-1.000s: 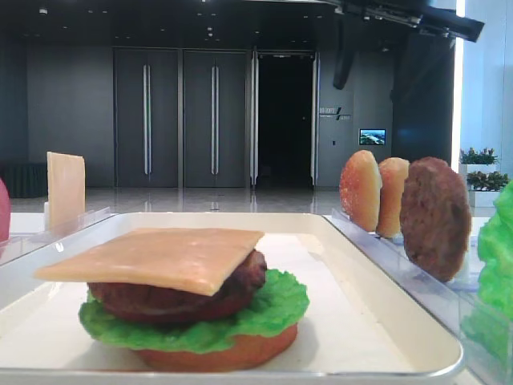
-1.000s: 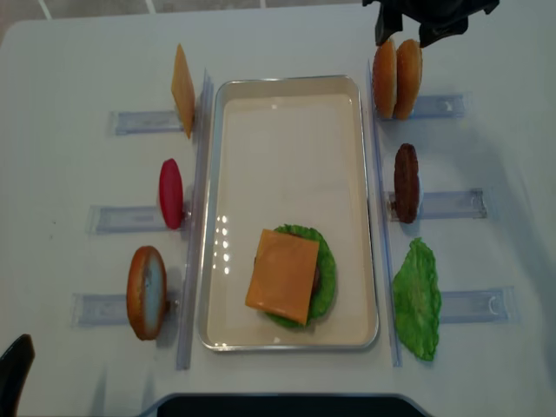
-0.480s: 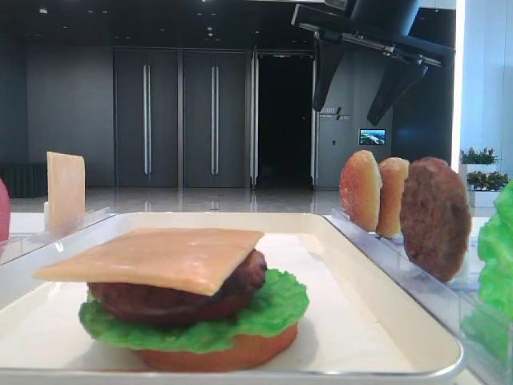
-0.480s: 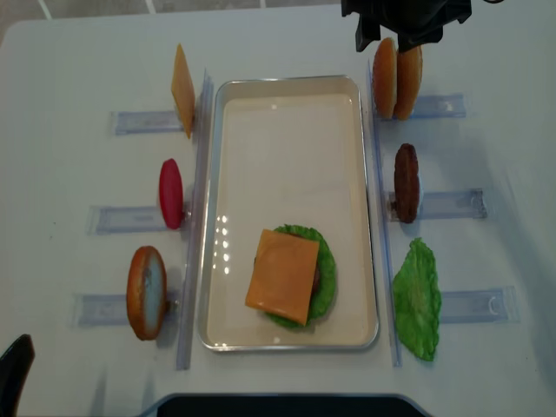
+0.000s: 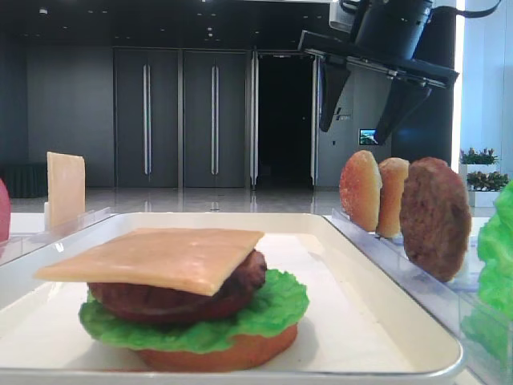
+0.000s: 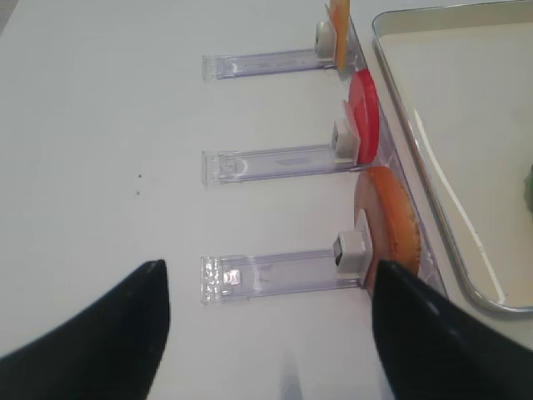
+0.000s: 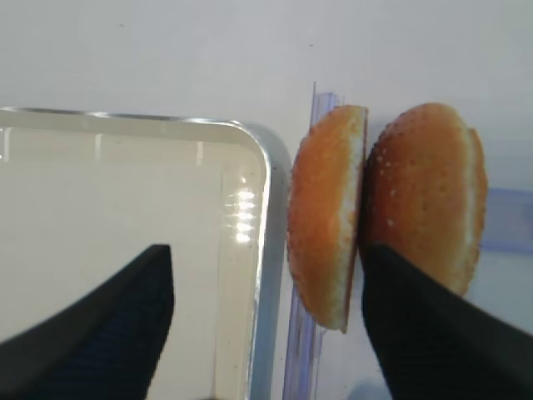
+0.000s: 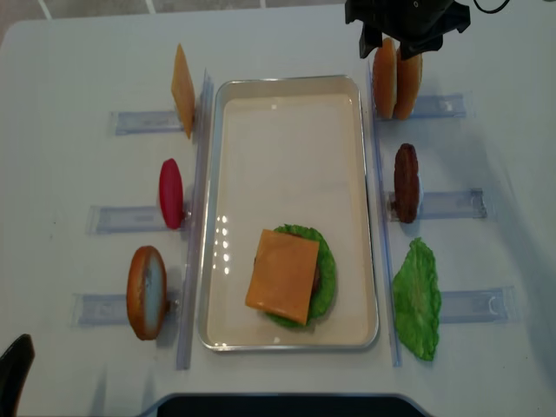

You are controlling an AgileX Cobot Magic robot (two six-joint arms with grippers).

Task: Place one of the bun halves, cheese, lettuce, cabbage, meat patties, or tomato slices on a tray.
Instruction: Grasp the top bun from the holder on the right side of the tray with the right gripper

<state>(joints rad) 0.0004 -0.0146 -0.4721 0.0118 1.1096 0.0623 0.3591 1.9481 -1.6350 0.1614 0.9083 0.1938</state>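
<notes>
White tabletop fills our overhead view; the low view alone shows dark doors behind. Nearest, we see the tray [image 8: 287, 100] holding a stack: cheese [image 8: 282, 275] over patty, lettuce [image 8: 325, 280] and bottom bun. Farther right, two bun halves [image 7: 379, 208] stand in a clear rack [image 8: 439, 106]; our right gripper [image 8: 406, 33] hovers above them, jaws wide apart. The left gripper is open.
</notes>
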